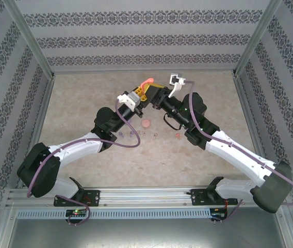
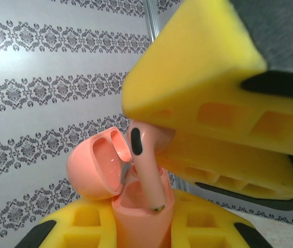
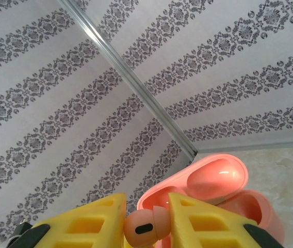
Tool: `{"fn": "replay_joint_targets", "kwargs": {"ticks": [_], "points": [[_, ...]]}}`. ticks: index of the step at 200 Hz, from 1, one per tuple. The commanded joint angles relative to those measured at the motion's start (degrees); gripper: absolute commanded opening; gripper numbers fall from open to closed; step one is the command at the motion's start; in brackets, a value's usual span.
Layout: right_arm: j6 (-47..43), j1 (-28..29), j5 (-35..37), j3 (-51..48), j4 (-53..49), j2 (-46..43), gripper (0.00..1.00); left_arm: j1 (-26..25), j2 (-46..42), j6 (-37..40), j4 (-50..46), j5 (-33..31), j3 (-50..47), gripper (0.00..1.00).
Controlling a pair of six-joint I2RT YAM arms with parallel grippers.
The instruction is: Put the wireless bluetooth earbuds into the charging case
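Observation:
An orange charging case (image 2: 139, 225) stands upright between my left gripper's (image 2: 141, 230) yellow fingers, its lid (image 2: 92, 165) swung open to the left. My right gripper (image 3: 146, 227) is part open around the head of an orange earbud (image 3: 145, 228). In the left wrist view that earbud (image 2: 149, 170) hangs stem down, its tip at the mouth of the case. From above, both grippers meet over the far middle of the table, the left gripper (image 1: 145, 94) beside the right gripper (image 1: 157, 94), with the case lid (image 1: 145, 82) sticking up. Another orange earbud (image 1: 177, 135) lies on the table.
A round pink case (image 1: 146, 124) lies on the table below the grippers. Several tiny pale earbuds (image 1: 131, 135) sit in a row nearer the arms. Patterned walls and metal frame posts (image 1: 249, 46) enclose the table.

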Motion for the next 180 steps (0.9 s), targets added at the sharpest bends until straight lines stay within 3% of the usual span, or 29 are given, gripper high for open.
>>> {"fn": "replay_joint_targets", "kwargs": {"ticks": [1,180], "points": [[-1.99,0.79,4.11,-0.69,3.18,-0.28,0.27,-0.74,-0.35,0.07,2.55,-0.49,1.50,0.00],[-1.27,1.92,5.36,-0.41,5.29,2.09,0.27,-1.03,-0.35,0.18,1.61,-0.19,1.64,0.00]]}}
